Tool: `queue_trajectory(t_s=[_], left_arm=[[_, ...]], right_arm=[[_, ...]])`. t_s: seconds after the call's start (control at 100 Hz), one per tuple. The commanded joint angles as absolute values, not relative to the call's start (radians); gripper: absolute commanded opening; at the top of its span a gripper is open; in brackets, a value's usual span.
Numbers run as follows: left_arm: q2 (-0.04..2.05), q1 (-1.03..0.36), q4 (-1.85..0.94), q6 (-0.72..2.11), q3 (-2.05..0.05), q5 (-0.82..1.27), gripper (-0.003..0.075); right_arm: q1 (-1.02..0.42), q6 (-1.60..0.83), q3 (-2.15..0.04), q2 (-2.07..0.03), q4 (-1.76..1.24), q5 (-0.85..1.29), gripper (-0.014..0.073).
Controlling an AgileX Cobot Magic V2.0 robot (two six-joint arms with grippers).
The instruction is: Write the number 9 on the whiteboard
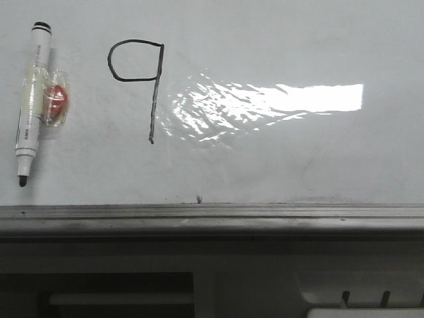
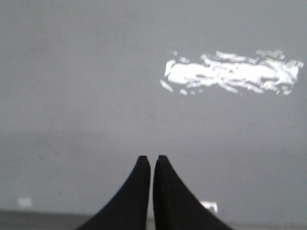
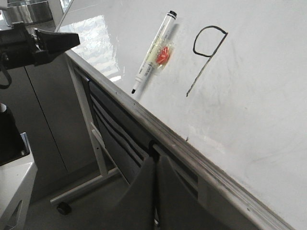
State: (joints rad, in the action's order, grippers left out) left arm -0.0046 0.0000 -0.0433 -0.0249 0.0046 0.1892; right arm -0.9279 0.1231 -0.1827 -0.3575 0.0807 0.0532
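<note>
Both jaws pinched closed, empty: left gripper (image 2: pixel 152 160), right gripper (image 3: pixel 156 160). Number 9 (image 1: pixel 139 83) drawn on whiteboard (image 1: pixel 278 159), just beside marker pen (image 1: pixel 33 99), well apart from both grippers.

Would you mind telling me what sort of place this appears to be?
Probably an office or lab: a large whiteboard with a metal rail, a marker pen lying on it, and grey cabinet doors nearby.

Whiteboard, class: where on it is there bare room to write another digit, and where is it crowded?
The whiteboard is bare right of the number 9, across the glare and down to the grey rail. The marker pen and the 9 crowd the left.
</note>
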Motion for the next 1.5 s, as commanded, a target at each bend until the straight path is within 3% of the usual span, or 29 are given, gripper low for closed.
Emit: queue_trajectory(t_s=[0.0,1.16,1.49], left_arm=[[-0.033,0.006,-0.039,-0.049,0.047,0.258,-0.0020],[-0.033,0.004,-0.034,-0.044,0.047,0.280,-0.0020],[-0.033,0.004,-0.036,-0.044,0.047,0.280,-0.0020]], right_arm=[[-0.929,0.115,-0.209,-0.362,0.096,-0.029,-0.0069],[-0.925,0.115,-0.117,-0.303,0.096,-0.071,-0.0069],[-0.770,0.115,-0.073,-0.286,0.096,-0.258,-0.0069]])
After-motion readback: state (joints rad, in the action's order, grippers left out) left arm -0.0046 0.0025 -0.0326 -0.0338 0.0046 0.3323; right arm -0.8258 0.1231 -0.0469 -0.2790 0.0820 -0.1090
